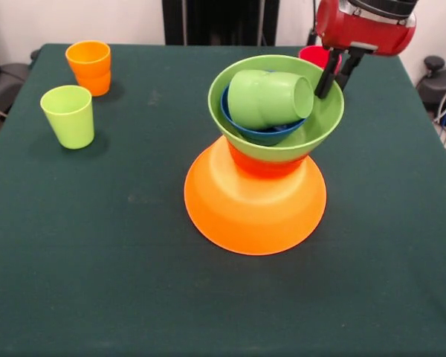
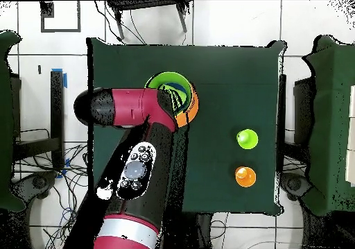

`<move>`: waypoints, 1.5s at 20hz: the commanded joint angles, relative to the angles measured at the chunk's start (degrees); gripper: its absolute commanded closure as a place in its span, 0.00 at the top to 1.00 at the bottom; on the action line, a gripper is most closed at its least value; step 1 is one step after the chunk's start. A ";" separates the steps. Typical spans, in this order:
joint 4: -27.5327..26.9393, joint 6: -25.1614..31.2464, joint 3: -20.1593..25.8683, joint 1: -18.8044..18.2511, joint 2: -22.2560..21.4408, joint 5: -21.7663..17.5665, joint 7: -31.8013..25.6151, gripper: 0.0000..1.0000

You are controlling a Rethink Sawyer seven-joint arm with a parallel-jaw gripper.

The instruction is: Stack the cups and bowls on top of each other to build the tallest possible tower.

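Observation:
The tower stands mid-table: a very large orange bowl (image 1: 253,204) upside down, a small red-orange bowl (image 1: 264,163) on it, then a large light green bowl (image 1: 282,137) holding a small blue bowl (image 1: 260,134). A green cup (image 1: 271,97) lies on its side in the blue bowl. My gripper (image 1: 338,72) is open at the green bowl's far right rim, with one finger (image 1: 327,78) over the bowl's inside. A red-pink cup (image 1: 314,55) stands just behind it. In the overhead view my arm (image 2: 132,107) covers the gripper and part of the green bowl (image 2: 165,81). The purple bowl is out of view.
An orange cup (image 1: 89,67) (image 2: 245,176) and a lime green cup (image 1: 68,115) (image 2: 247,139) stand apart at the table's far left in the front view. The table has a dark green cloth (image 1: 134,260).

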 commanded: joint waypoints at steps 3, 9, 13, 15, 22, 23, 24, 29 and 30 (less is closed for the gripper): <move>0.63 -1.44 3.50 -0.80 3.49 -2.55 7.01 0.00; 1.46 -0.68 2.28 -0.20 3.05 -2.07 9.15 1.00; 1.18 0.46 1.36 0.23 2.65 -1.98 9.67 1.00; 1.07 0.58 1.34 0.14 2.67 -1.91 9.36 1.00; 0.39 -0.35 1.77 -0.54 3.64 -1.80 8.36 1.00; 0.42 -0.32 1.70 -0.50 3.62 -1.80 8.42 1.00; 0.51 -0.12 1.53 -0.35 3.49 -1.84 8.53 1.00; 1.02 0.81 1.25 -0.02 2.61 -1.83 8.39 1.00; 1.16 1.05 1.34 -0.05 2.40 -1.75 8.26 1.00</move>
